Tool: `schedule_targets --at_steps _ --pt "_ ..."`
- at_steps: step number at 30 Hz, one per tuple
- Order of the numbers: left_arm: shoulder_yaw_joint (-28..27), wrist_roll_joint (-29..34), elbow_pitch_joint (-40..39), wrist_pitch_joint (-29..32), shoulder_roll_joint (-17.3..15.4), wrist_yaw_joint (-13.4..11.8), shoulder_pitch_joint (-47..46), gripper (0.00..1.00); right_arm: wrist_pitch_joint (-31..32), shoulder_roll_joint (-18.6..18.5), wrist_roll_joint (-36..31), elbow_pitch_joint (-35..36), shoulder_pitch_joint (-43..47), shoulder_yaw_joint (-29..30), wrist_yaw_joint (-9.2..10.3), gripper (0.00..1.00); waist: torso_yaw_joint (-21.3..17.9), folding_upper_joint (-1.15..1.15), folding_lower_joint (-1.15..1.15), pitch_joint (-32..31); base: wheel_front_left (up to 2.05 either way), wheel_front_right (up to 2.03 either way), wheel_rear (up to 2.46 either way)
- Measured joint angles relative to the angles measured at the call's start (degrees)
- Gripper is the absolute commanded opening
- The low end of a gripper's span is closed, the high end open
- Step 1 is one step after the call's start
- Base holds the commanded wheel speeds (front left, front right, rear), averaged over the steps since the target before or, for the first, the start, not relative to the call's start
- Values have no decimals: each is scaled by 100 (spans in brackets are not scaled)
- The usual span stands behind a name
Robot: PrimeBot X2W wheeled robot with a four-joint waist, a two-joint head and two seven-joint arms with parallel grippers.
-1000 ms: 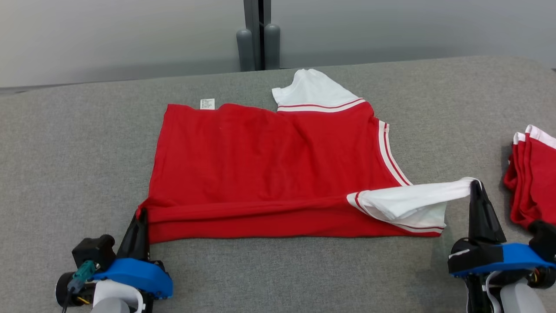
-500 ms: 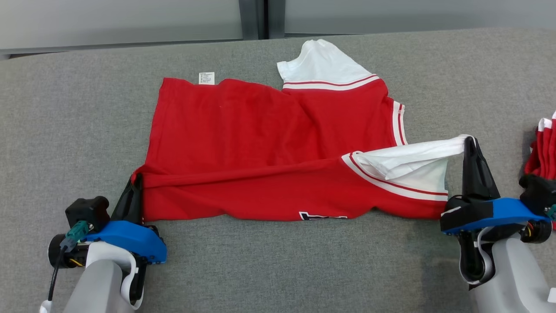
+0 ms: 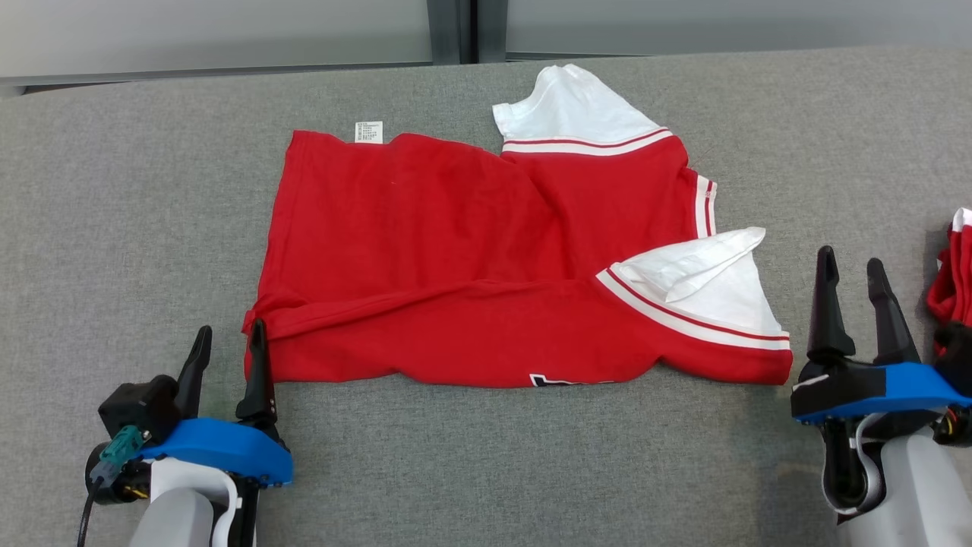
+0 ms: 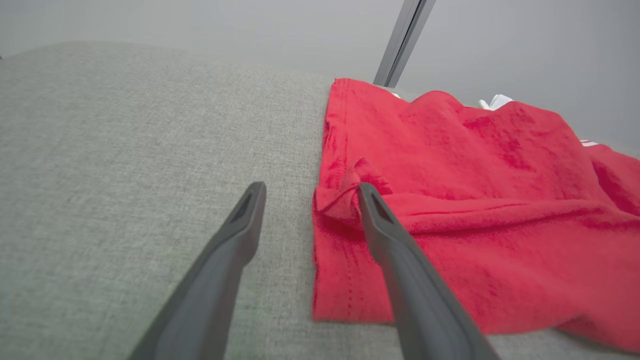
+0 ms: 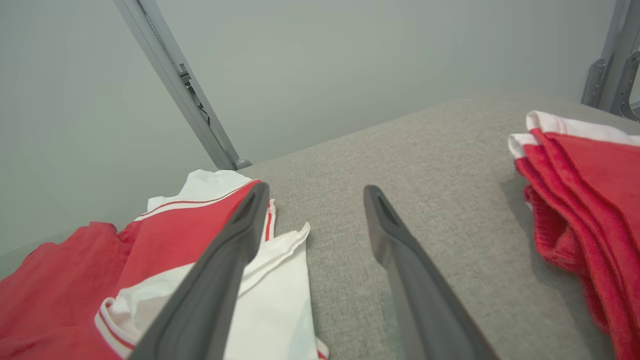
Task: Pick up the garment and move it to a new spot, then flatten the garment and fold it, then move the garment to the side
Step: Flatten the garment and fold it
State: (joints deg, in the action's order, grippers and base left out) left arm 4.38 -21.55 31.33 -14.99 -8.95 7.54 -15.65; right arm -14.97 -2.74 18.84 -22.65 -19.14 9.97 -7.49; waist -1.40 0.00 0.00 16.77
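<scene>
Lying partly folded on the grey padded table (image 3: 114, 228), the red garment (image 3: 471, 258) is seen with its near edge doubled over. The left gripper (image 3: 231, 330) is noted spread open and empty at the near-left corner. The right gripper (image 3: 850, 258) is likewise spread and empty, just beside the near white sleeve (image 3: 714, 292). A folded red pile (image 3: 955, 281) is noted at the far right.

The shirt (image 3: 471, 258) lies mid-bench (image 3: 114, 228). The left pincer (image 3: 231, 328) stands at its near left corner, one finger touching it. The right pincer (image 3: 850, 257) stands just right of the near sleeve (image 3: 706, 281), with a pile (image 3: 958, 273) farther right.
</scene>
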Motion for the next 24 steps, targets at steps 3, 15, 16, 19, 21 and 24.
schedule_targets --at_steps 3,15,16,19,21,24 --pt "7 -127 -97 -1 8 0 168 100 0 -1 87 55 212 29 0 100 -21 0 0 -22 0 0 0" --pt "-86 -115 -347 0 16 0 391 100 -1 -2 308 176 609 -45 0 100 -188 0 0 -52 0 0 0" --pt "-54 -115 -257 0 16 -1 432 100 -1 -2 323 166 631 -57 0 100 -200 0 0 -59 0 0 0" --pt "-9 -114 132 -2 16 -1 480 100 -1 -2 346 80 661 -186 0 100 -229 0 0 -80 0 0 0" --pt "-24 -113 342 -31 4 1 429 100 -1 -2 344 -2 677 -319 0 100 -245 -1 -1 -74 0 0 0" --pt "52 -114 531 -47 -31 0 290 100 0 -3 331 -91 703 -486 0 100 -271 -2 -1 -45 0 0 0"
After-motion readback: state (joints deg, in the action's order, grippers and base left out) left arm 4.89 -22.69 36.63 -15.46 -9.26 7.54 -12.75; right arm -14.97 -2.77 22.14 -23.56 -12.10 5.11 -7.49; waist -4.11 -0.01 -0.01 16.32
